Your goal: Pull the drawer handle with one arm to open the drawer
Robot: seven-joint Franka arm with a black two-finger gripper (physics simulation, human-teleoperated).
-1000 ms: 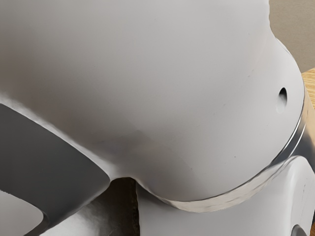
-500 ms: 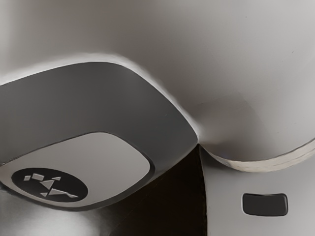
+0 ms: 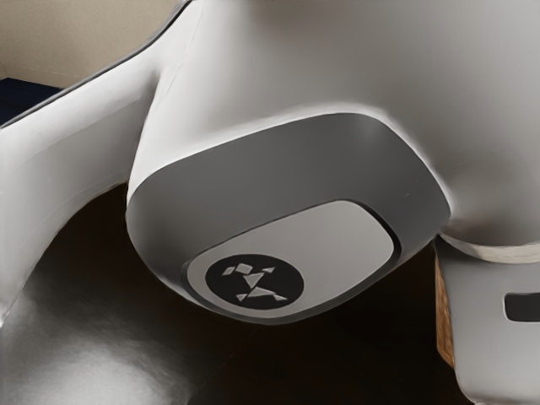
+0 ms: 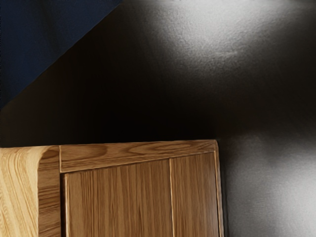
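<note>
A light wooden cabinet [image 4: 138, 192] lies under my hand in the wrist view. I see one of its corners: a rounded side edge and a framed panel with a vertical seam. A thin strip of the same wood [image 3: 442, 321] shows at the exterior view's right, between arm parts. My arm's white link, with its grey end cap and round black logo [image 3: 253, 283], stands very close to the exterior camera and covers most of that view.
A dark, glossy surface [image 4: 197, 74] spreads beyond the cabinet's corner, and a dark blue area [image 4: 34, 39] lies past it. In the exterior view, a beige wall [image 3: 76, 34] shows at the upper left and dark surface [image 3: 101, 337] below the arm.
My arm has swung across the exterior view. The grey logo cap went from the lower left to the centre, and wall and dark surface now show at the left.
</note>
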